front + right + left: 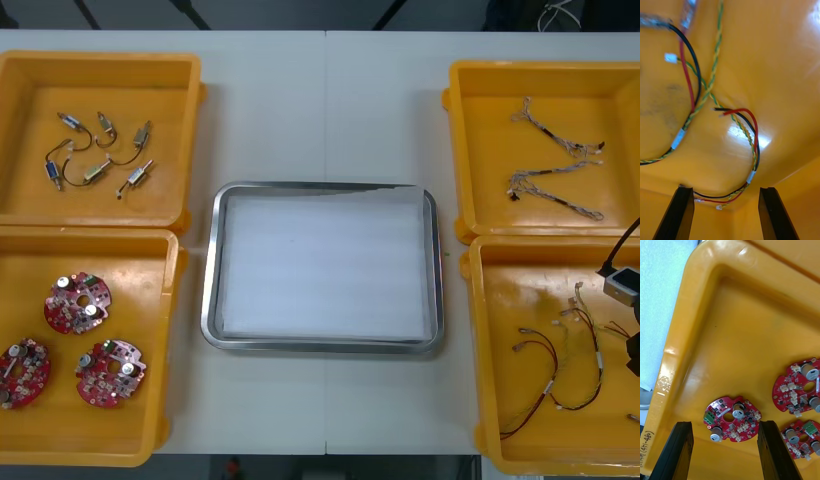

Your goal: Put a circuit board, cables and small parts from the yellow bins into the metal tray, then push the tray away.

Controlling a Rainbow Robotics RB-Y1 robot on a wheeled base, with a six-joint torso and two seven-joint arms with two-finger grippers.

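Upper-left bin [30,100], front view: several small metal parts [141,135] scattered over its floor, apart from one another.

Lower-left bin [150,300]: three round red circuit boards [77,304] clustered toward its left side, close together, not stacked. Left gripper [725,423] hangs over this bin, released, fingers [681,450] wide apart and holding nothing. In its wrist view, the nearest board [732,419] lies flat on the bin floor between the two fingers, with two more boards just beside it.

Centre of frame: metal tray [211,290], white lining showing edge to edge, flat on the table [330,100] between the two pairs of bins.

Upper-right bin [480,130]: thin twisted cables [552,132] lying loose on its floor.

Lower-right bin [520,270]: red and black cables [540,343] in loose loops. Right arm [622,285] comes in at the frame's right edge, over this bin. Right gripper [727,189] is released, fingers [771,213] spread, gripping nothing. Its wrist view shows a red and black loop [754,127] on the bin floor, its lower end passing between the fingers, with a yellow-green twisted cable [713,71] running alongside it.
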